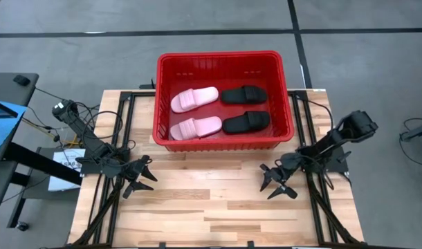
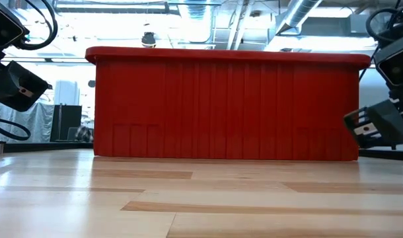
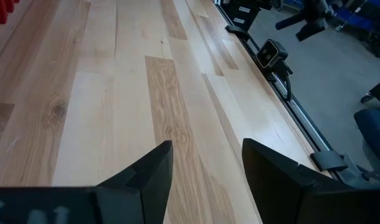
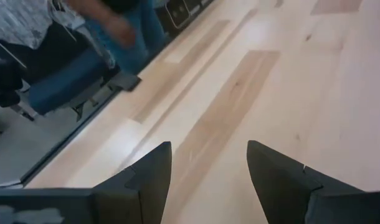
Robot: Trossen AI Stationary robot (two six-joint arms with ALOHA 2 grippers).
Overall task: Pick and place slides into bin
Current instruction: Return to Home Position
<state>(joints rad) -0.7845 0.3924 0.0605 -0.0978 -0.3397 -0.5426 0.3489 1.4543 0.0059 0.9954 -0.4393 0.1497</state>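
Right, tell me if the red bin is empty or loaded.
Loaded. In the high view the bin holds two pink slides toward the left arm's side and two black slides beside them.

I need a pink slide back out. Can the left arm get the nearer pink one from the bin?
Probably yes: the nearer pink slide lies uncovered in the left half of the open bin, and the left gripper sits empty, fingers open, before its near wall.
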